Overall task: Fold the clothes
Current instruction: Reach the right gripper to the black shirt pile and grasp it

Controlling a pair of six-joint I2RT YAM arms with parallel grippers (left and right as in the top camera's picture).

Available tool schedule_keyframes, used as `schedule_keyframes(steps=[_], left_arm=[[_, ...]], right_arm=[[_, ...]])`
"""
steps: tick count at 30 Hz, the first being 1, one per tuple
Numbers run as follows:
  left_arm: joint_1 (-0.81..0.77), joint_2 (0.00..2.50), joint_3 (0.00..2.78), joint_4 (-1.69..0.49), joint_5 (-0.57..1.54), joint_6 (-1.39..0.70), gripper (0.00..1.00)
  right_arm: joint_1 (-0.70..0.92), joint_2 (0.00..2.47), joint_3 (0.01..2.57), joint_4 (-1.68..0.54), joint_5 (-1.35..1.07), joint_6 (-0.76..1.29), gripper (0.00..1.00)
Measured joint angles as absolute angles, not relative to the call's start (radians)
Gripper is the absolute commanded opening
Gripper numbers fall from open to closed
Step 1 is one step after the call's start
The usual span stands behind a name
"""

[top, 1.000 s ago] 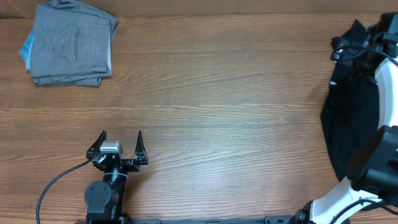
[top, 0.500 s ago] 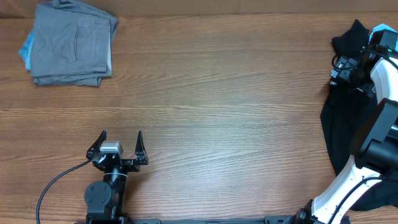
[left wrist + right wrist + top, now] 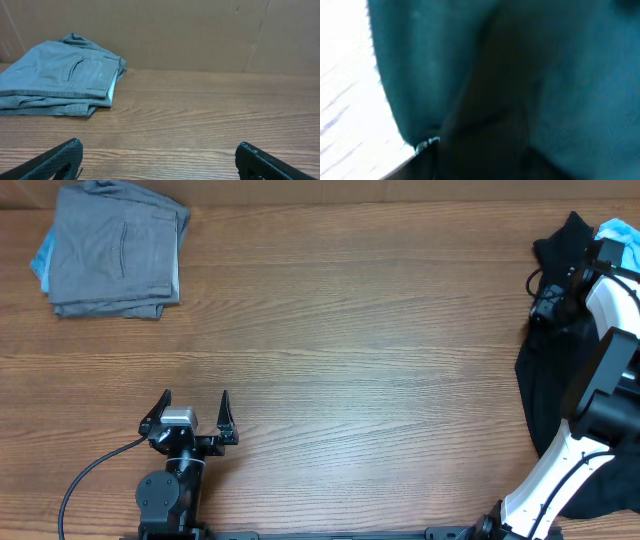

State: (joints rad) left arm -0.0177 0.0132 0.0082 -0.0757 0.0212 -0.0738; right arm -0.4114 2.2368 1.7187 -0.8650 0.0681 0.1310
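Reaching with the right hand (image 3: 552, 292) into the heap of black clothes (image 3: 560, 380) at the right edge of the worktop (image 3: 360, 330); cannot tell whether shut on cloth or only pressed in (wrist view all blurred dark fabric). Keeping the left hand (image 3: 195, 398) wide open and empty, well apart from the folded grey stack (image 3: 115, 250) at far left. Could pinch several layers, or the light-blue piece (image 3: 618, 230) alongside, and drag the heap; could catch too thin a fold and lose it.
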Motion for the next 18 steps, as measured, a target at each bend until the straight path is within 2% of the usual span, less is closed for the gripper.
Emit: schedule_keyframes(steps=[4, 18], left_arm=[[-0.018, 0.013, 0.008, -0.076, 0.022, -0.074, 1.0], [-0.018, 0.013, 0.008, -0.076, 0.021, -0.074, 1.0]], right_arm=[[-0.411, 2.243, 1.719, -0.862, 0.069, 0.134, 0.04], [-0.408, 2.243, 1.768, -0.908, -0.012, 0.128, 0.04]])
